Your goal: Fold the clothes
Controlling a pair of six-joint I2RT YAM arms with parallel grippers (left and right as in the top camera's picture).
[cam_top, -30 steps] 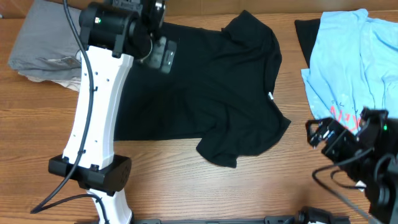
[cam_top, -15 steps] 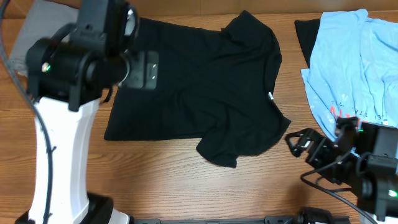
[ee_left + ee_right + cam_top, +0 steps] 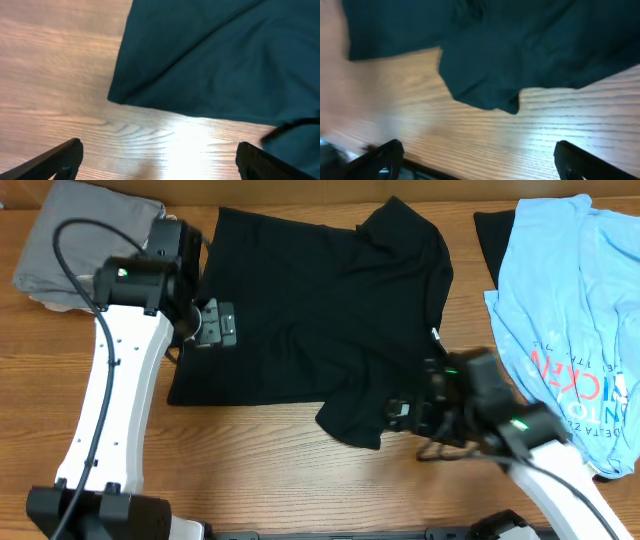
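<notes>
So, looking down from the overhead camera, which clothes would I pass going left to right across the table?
grey folded garment → black T-shirt → light blue tee

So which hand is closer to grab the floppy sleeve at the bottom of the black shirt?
Right. The right hand is open, right beside the lower sleeve of the black T-shirt, seen straight ahead in its wrist view. The left hand is off at the shirt's hem.
</notes>
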